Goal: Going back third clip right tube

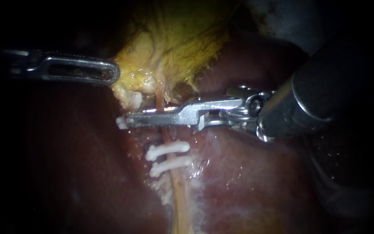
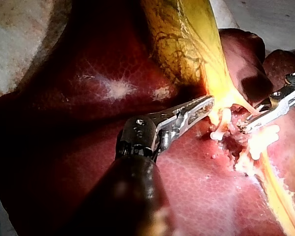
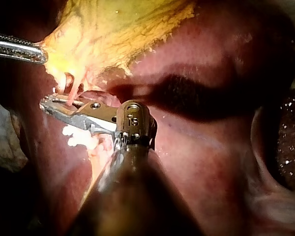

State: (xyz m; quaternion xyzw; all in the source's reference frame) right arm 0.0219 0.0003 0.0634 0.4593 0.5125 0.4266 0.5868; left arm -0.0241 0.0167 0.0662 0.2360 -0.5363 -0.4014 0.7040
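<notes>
yellow, vein-streaked gallbladder (image 1: 174,39) fills the far middle of the scene, lying on the dark red liver (image 1: 247,182). from the left comes the left instrument (image 1: 111,73), and from where i stand its slotted jaws look closed together on the ragged left edge of the gallbladder's yellow tissue. in the left wrist view the two toothed jaws lie nearly flat on one another, with their tip in that tissue.

a thin pinkish tube (image 1: 166,135) runs from the gallbladder's lower end toward the near side. the right instrument (image 1: 128,121) reaches in from the right and lies straight across this tube, just near of the gallbladder. its long flat jaws are drawn close and clamp the third clip (image 1: 121,122), and the white end past their tip on the left belongs to the other clip, by the yellow tissue. the tube passes between those jaws.

nearer along the same tube sit two white clips (image 1: 168,149), one just beside the other, both crossing it and well clear of the jaws. one more white clip (image 1: 136,99) stands just far of the right instrument's tip, against the yellow tissue. pale frayed tissue lies around the tube on the near side.
</notes>
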